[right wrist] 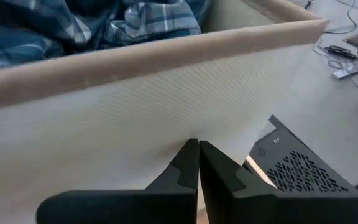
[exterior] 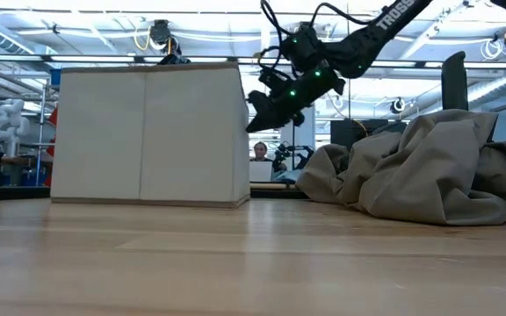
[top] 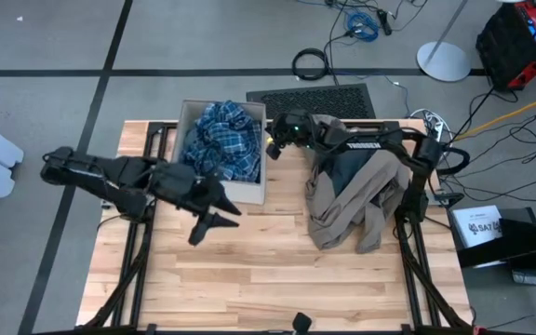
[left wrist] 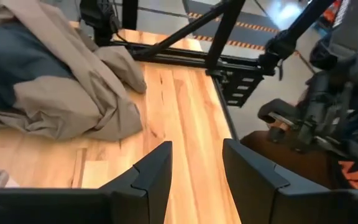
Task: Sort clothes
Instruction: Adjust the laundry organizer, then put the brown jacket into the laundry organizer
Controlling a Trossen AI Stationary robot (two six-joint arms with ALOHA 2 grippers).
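Right gripper [top: 270,149] beside boxed plaid shirt [top: 221,140]

My two arms are matte black throughout, built of chunky angular link housings. The left gripper [top: 214,221] carries two flat, wedge-shaped black fingers [left wrist: 151,180] with stepped inner faces. The right gripper [right wrist: 197,163] has the same tapered black fingers. I see small green indicator lights glowing on the right arm's wrist housing [top: 291,127], and white lettering printed along its forearm link [top: 354,144]. Black cabling loops above that arm in the low view
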